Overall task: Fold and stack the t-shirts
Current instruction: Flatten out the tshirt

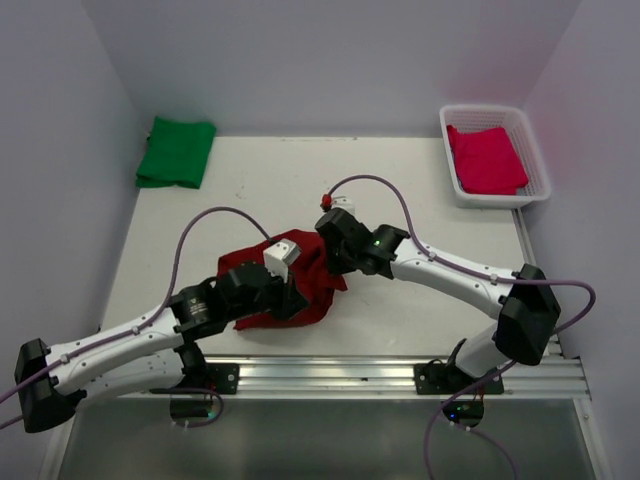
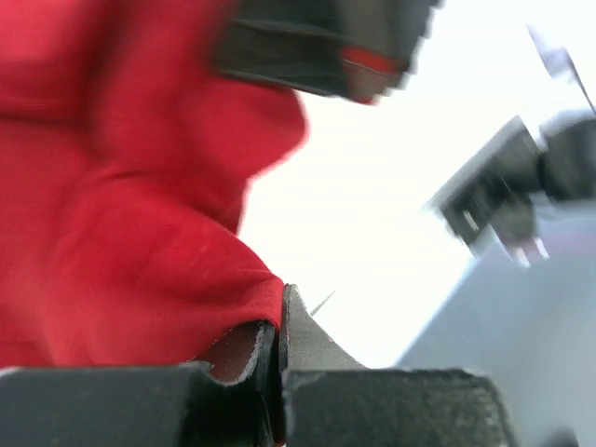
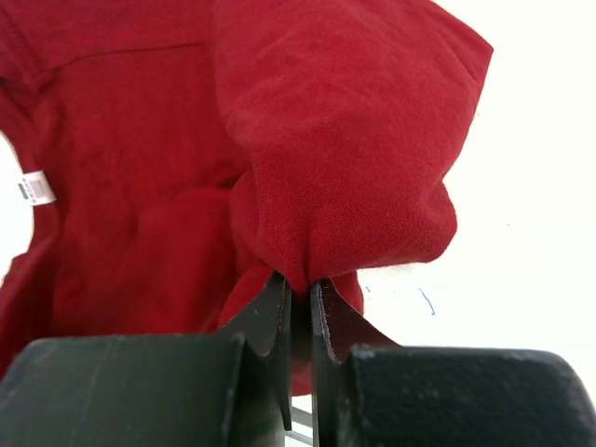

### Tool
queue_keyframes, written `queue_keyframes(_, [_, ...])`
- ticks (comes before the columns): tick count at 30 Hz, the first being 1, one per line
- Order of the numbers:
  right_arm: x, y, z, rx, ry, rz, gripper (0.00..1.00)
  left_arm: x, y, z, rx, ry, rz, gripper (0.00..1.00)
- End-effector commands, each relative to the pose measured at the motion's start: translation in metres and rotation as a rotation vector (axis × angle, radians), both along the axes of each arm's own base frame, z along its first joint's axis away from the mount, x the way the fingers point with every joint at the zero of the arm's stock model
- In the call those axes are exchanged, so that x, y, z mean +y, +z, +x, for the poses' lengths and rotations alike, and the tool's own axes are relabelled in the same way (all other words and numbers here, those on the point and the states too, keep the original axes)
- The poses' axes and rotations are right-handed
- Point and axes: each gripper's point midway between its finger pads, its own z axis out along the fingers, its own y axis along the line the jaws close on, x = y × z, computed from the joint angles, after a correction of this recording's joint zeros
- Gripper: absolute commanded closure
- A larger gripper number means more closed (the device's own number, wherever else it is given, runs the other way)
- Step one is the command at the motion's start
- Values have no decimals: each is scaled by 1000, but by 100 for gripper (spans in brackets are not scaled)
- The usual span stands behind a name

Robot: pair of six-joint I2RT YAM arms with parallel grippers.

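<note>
A dark red t-shirt [image 1: 315, 285] lies bunched on the white table [image 1: 440, 200] near the front middle. My left gripper [image 1: 292, 292] is shut on its cloth; the left wrist view shows the cloth [image 2: 121, 233] pinched between the closed jaws of the gripper [image 2: 277, 321]. My right gripper [image 1: 328, 262] is shut on another fold of the same t-shirt [image 3: 307, 149], with cloth bulging above the tips of the gripper [image 3: 300, 289]. A white label [image 3: 35, 189] shows on the shirt. A folded green t-shirt [image 1: 177, 151] lies at the back left.
A white basket [image 1: 534, 160] at the back right holds a bright red folded t-shirt [image 1: 486, 158]. Purple walls close the table on three sides. A metal rail [image 1: 330, 375] runs along the near edge. The right arm's body [image 2: 521, 186] shows in the left wrist view.
</note>
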Motion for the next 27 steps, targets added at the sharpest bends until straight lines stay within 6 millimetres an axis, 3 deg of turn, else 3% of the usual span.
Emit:
queue_keyframes(1, [4, 2, 13, -32, -43, 3, 100, -22, 1, -44, 67, -274, 5, 100])
queue_keyframes(4, [4, -1, 15, -26, -48, -9, 100, -35, -15, -95, 178, -473, 39, 100])
queue_keyframes(7, [4, -2, 16, -22, -50, -14, 100, -39, -25, -121, 229, -562, 80, 100])
queue_keyframes(8, [4, -3, 17, -22, -52, -16, 100, -41, -23, -142, 245, -642, 77, 100])
queue_keyframes(12, [2, -1, 19, -25, -55, -21, 100, -42, -12, -168, 264, -739, 61, 100])
queue_keyframes(14, [1, -2, 20, -27, -57, -27, 100, -41, 1, -180, 268, -795, 23, 87])
queue_keyframes(15, [0, -2, 21, -26, -56, -29, 100, -38, 7, -180, 259, -790, 23, 54])
queue_keyframes(18, [-2, -1, 22, -26, -57, -35, 100, -33, 31, -156, 162, -666, 38, 19])
queue_keyframes(19, [-4, -2, 22, -25, -62, -40, 100, -30, 47, -138, 96, -569, 35, 14])
queue_keyframes(20, [-5, 0, 22, -27, -64, -37, 100, -29, 58, -128, 58, -517, 22, 14])
queue_keyframes(21, [-6, -1, 22, -24, -66, -39, 100, -27, 68, -119, 22, -472, 6, 7])
queue_keyframes(22, [-7, -1, 22, -24, -67, -41, 100, -21, 80, -91, -59, -327, 13, 5])
queue_keyframes(23, [-8, 0, 22, -26, -70, -40, 100, -7, 78, -79, -52, -221, 37, 0])
queue_keyframes(25, [-11, 0, 22, -31, -75, -42, 100, 6, 76, -55, -117, -92, 87, 0])
queue_keyframes(27, [-15, 2, 22, -37, -86, -41, 100, 15, 64, -45, -107, -3, 141, 0])
